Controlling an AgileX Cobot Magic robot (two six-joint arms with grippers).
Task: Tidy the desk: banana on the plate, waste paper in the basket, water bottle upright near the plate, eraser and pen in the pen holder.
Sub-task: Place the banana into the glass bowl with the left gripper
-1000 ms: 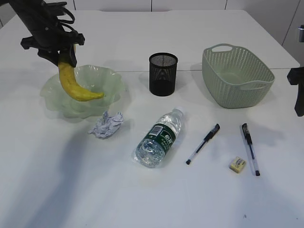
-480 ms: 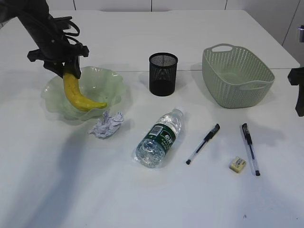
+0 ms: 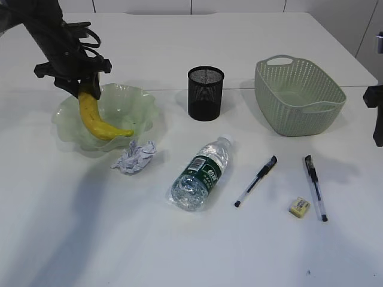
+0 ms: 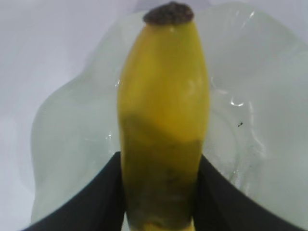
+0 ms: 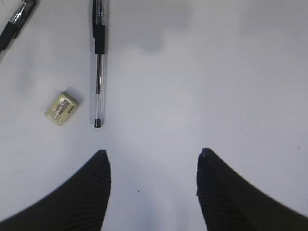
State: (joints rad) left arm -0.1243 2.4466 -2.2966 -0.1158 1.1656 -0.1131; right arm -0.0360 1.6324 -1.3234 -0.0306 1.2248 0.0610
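Lowering the banana (image 3: 99,118) toward the plate (image 3: 143,110) is where things are at right now: compared with a second ago the left pincer (image 3: 82,84) has been dropping and shifting a bit over the green plate, and the banana's tip is now lying down in the dish instead of hanging above it, looks like it's touching or just about. The left pincer is clamping the stem end between both jaws, super clear in the left wrist view with the banana (image 4: 161,120) sitting over the plate (image 4: 260,144). So my guess is step one is nearly done, just needs a release. The right pincer (image 5: 151,183) is hanging wide apart with nothing in it, above the counter (image 3: 191,251) near the eraser (image 5: 61,108) and a pen (image 5: 97,62). Everything else is waiting: crumpled paper (image 3: 134,156) just beside the plate, bottle (image 3: 201,173) lying on its side, second pen (image 3: 256,180), pen holder (image 3: 205,92) and basket (image 3: 298,95) both looking empty.
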